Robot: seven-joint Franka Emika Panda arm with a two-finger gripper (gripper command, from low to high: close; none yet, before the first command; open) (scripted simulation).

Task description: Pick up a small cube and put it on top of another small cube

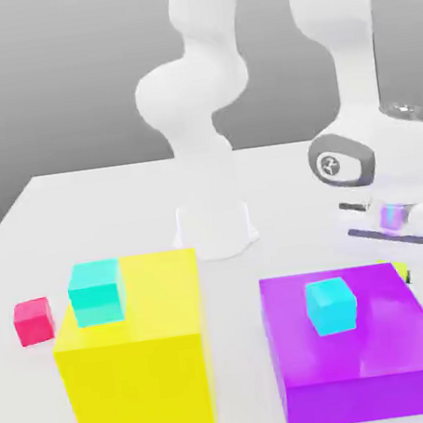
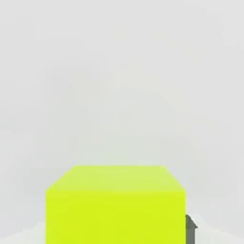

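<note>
A small lime yellow-green cube (image 2: 115,205) lies close under the hand in the hand view. In the exterior view only a sliver of this lime cube (image 1: 402,270) peeks out behind the far right corner of the purple block (image 1: 367,364). My gripper (image 1: 397,252) is lowered straight over it, behind that block. One cyan cube (image 1: 331,305) rests on top of the purple block. A second cyan cube (image 1: 96,291) sits on the large yellow block (image 1: 138,375). A pink cube (image 1: 33,320) stands on the table at the exterior view's left.
The arm's white base (image 1: 215,229) stands at the back middle of the white table (image 1: 112,210). The purple block rises directly in front of the gripper, and the large yellow block stands to the exterior view's left.
</note>
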